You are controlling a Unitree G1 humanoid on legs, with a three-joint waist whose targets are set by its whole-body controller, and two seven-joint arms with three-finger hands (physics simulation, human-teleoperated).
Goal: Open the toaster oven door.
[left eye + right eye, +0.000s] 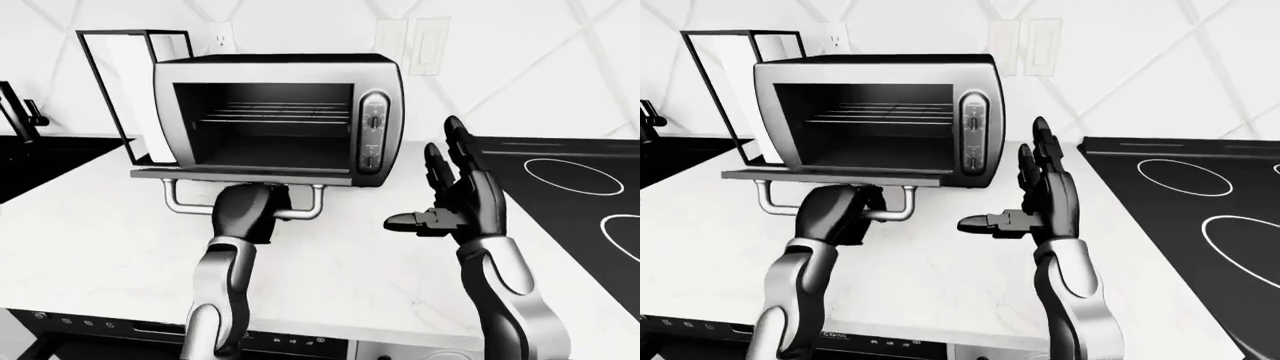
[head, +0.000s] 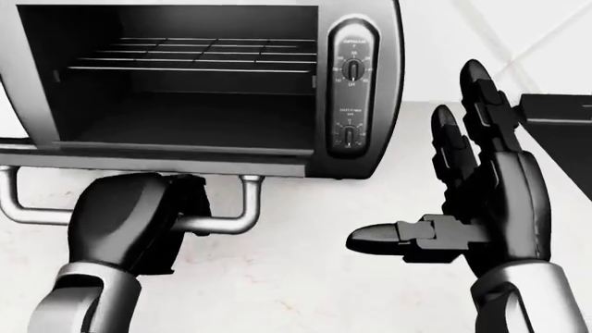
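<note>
Chrome door handle (image 2: 222, 223) — apparently inside left hand (image 2: 130, 222) — door (image 1: 245, 175) partly lowered

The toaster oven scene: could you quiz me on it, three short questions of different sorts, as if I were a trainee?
1. True or false: the toaster oven door is partly lowered, and the wire rack inside shows.
2. Which robot hand grips the door handle? A) left robot hand B) right robot hand C) both
3. Fill in: in the left-eye view, to the right of the counter lies a black ____ with ring marks.

Key: 1 true. 2 A; the right robot hand stands open, fingers spread, apart from the oven. 3 stovetop.
</note>
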